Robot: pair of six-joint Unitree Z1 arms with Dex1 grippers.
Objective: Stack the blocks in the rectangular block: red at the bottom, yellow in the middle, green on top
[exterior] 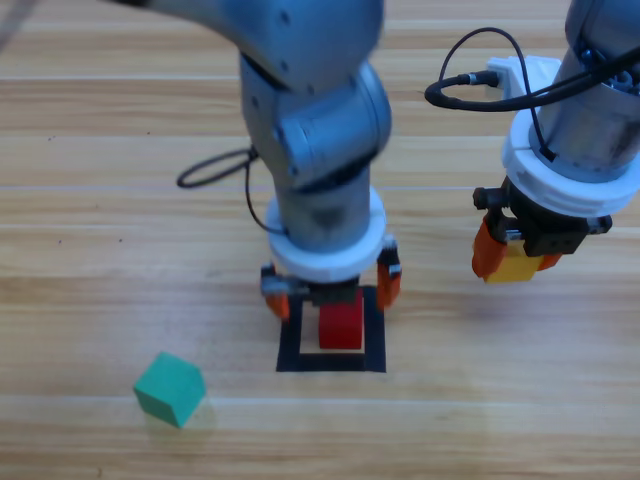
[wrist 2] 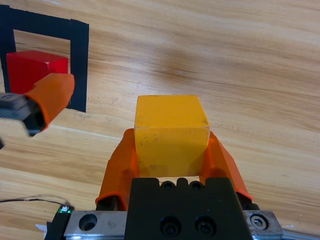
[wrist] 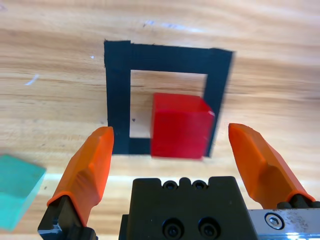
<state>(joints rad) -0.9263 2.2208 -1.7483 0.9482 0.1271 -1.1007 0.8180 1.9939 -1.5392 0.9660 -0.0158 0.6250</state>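
Inside rectangular block [exterior: 331,361]: red [exterior: 340,325], toward its right side. Left tool [exterior: 333,290] spread wide above it. Right tool [exterior: 517,258] clamped on yellow [exterior: 512,264], off the desk [exterior: 100,250].

My two arms are grey, with rounded, smooth joint housings. My left tool [exterior: 332,285] and my right tool [exterior: 516,252] each have two tapered orange jaws on either side of a black, blocky body. Small black socket-head screws sit in pairs on the top face of each black body. A silver metal plate with a screw lies beside it. Thin black cables loop away from both arms.
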